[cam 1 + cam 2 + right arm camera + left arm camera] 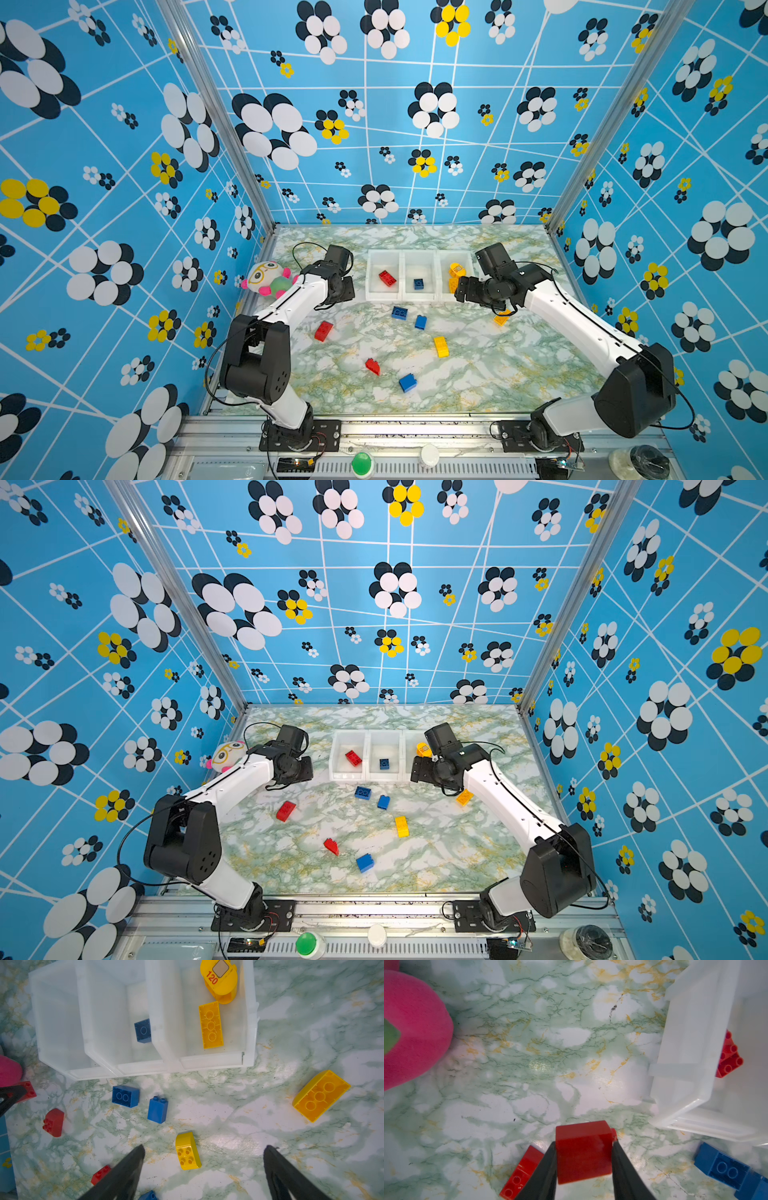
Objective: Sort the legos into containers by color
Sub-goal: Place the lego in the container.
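Left claw [584, 1164]: both fingers clamped on the flat sides of a small red brick [583, 1152], held clear above the marble table [478, 374], just beside the near corner of the bins.

Right claw [203, 1169]: jaws spread wide, nothing between them, hanging over the table in front of the bins.

Bins: three white bins [419, 276] side by side at the back of the table. One holds a red brick [387, 278]; the middle, one blue brick [418, 284]; the third, a long yellow brick [211, 1024] and a round yellow piece [220, 979] marked 120.

Loose on the table in both top views: three blue bricks [399, 312], two red bricks [323, 331], two yellow bricks [441, 346].

One pink-and-green plush toy [268, 278] lies beside the left arm.
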You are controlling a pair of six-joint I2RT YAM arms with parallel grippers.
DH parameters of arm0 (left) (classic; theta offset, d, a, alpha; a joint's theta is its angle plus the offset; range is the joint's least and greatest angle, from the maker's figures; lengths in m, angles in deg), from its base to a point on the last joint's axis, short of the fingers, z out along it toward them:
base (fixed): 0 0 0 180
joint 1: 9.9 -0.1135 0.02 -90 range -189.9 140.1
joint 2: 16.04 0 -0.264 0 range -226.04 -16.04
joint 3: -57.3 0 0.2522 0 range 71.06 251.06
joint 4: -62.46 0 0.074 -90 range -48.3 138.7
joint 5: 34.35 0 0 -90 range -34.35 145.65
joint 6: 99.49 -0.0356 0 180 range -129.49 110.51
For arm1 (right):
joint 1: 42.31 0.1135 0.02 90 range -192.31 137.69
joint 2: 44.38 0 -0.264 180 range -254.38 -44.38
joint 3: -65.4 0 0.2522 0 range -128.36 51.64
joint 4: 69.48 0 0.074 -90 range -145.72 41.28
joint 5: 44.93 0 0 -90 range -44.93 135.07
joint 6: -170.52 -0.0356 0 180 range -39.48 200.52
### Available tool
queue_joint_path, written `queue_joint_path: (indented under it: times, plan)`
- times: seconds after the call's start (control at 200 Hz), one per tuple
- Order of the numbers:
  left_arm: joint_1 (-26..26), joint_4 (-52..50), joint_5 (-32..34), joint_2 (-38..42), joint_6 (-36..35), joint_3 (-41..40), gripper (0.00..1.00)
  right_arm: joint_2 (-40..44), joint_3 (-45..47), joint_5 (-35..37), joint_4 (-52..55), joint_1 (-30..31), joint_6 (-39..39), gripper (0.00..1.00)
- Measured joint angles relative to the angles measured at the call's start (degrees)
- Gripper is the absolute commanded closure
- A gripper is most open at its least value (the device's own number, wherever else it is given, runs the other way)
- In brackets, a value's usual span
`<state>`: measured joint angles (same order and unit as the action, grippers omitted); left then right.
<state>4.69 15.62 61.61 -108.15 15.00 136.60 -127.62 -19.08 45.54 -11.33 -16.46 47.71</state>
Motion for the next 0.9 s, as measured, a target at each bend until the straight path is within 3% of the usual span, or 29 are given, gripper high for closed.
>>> queue_joint_path:
  times: [0.31,0.565,0.775,0.87,0.9]
  plan:
    - [7.13,-1.62,0.09,-1.18,0.0,10.08,0.67,0.11,0.94,0.0,-0.02,0.0,-0.66,0.08]
    - [11.28,-1.7,0.09,-13.38,-0.48,23.89,0.66,1.2,1.46,-0.02,-0.04,0.0,-0.85,0.08]
    - [12.35,-2.93,0.17,-22.36,-1.18,28.94,0.64,1.4,2.01,-0.13,-0.07,0.02,-0.9,0.08]
    - [12.33,-3.76,0.87,-24.35,-1.6,29.14,0.58,1.4,2.25,-0.39,-0.22,0.02,-0.9,0.08]
    - [12.33,-4.09,1.16,-24.65,-1.73,29.14,0.5,1.4,2.36,-0.44,-0.33,0.02,-0.9,0.08]
